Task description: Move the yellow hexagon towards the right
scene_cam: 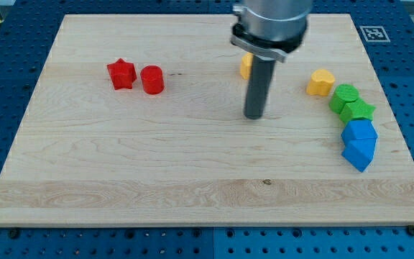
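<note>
The yellow hexagon [245, 66] lies near the view's top centre, mostly hidden behind my rod; only its left edge shows. My tip [254, 116] rests on the board just below it and slightly to its right. A second yellow block, heart-shaped [320, 82], lies further to the right.
A red star [121, 73] and a red cylinder [152, 79] sit at the upper left. Two green blocks [346, 96] [357, 110] and two blue blocks [359, 132] [359, 153] form a curved line near the board's right edge [397, 129]. A marker tag [372, 33] is at the top right corner.
</note>
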Controlling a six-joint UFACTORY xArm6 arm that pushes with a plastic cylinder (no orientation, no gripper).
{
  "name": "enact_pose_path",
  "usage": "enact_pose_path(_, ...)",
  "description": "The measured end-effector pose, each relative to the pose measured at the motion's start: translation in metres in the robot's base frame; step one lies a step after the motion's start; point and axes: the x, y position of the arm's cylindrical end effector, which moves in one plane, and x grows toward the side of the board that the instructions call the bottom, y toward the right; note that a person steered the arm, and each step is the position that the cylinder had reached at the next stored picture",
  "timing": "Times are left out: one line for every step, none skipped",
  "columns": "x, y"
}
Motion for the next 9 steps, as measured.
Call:
enact_pose_path(-0.034,-0.014)
enact_pose_path(-0.059,-0.012)
enact_pose_path(-0.081,-0.004)
enact_pose_path(-0.099,0.002)
enact_pose_path(-0.108,0.009)
enact_pose_path(-0.11,0.015)
enact_pose_path(-0.114,0.043)
enact_pose_path(-0.114,0.07)
enact_pose_path(-0.114,0.064)
